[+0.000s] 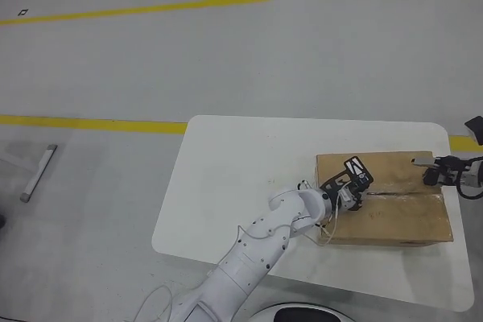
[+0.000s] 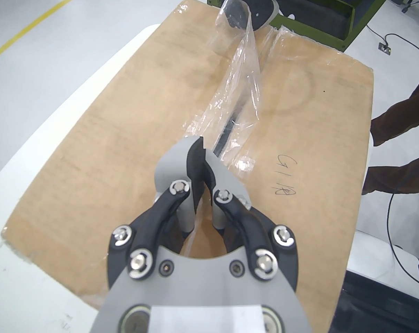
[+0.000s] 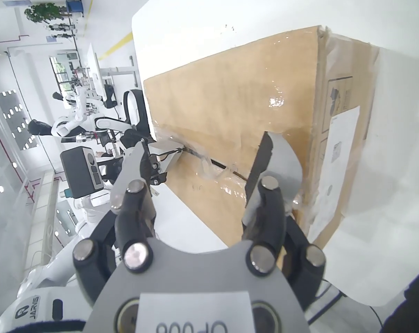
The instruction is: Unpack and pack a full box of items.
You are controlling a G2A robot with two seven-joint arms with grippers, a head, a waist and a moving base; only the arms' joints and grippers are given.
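- Clearly, the large brown cardboard box (image 1: 402,221) lay flat on the right part of the white rounded tabletop (image 1: 241,177). Its two top flaps were closed and met in a seam along its length.
- A strip of clear plastic tape (image 2: 240,81) stood lifted off that seam like a crumpled tent, and the dark gap between the flaps showed under it.
- The left end effector (image 2: 199,145) was at one end of the seam with its fingers pressed together. The near end of the tape seemed to be pinched between them.
- The right end effector (image 3: 202,147) was at the opposite end of the box with its fingers spread wide, gripping nothing. The far end of the tape reached up to one of its dark pads (image 2: 235,13), and I judged that it was only sticking there.
- The tape would probably handle as a thin, light and very sticky material. It stretches, tears into narrow pieces and clings to pads, so a grip on a bunched, thick part near the seam seemed safer than one on a thin edge.
- The box looked stiff. If it was full, it was likely heavy enough to stay in place during a pull, but I could not verify this.
- The flaps would be best taken at their free edges along the seam, once the tape is off.
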